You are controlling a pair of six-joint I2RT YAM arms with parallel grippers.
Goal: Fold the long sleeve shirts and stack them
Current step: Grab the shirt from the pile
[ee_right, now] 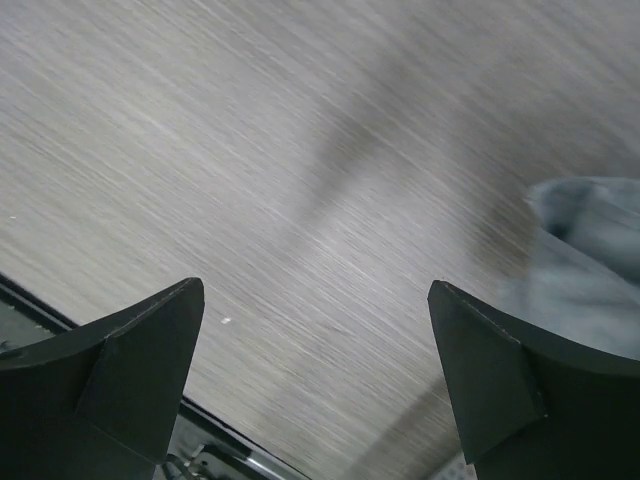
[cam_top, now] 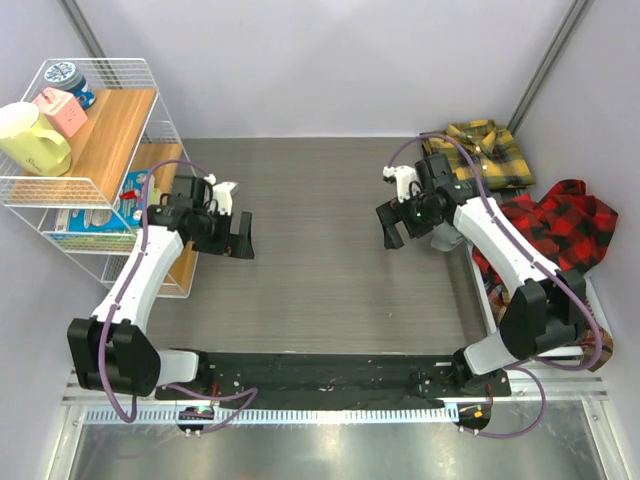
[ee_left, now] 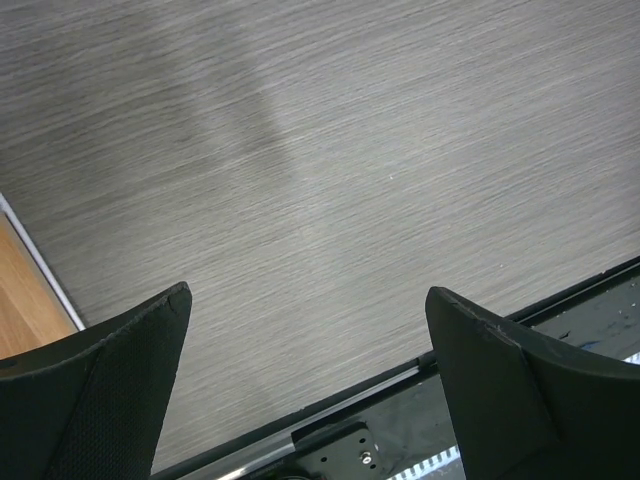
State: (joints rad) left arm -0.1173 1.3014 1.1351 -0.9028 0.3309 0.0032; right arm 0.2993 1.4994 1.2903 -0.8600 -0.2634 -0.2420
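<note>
**Both Grippers Hanging Open, Shirts Lying Heaped at the Right**

At the far left a wire shelf (cam_top: 100, 150) is standing beside the table (cam_top: 320, 300). The left gripper (cam_top: 240, 235) is hovering over the grey wood-grain top, its jaws gaping wide and holding nothing. Right of centre, the right gripper (cam_top: 393, 225) is hanging likewise, jaws spread and empty. Just beside it a grey shirt (ee_right: 590, 260) is lying crumpled, partly under the arm. Farther right, the yellow-and-black plaid shirt (cam_top: 487, 150) is lying at the back corner, and the red-and-black check shirt (cam_top: 555, 230) is lying bunched nearer, beside the right arm.
</note>
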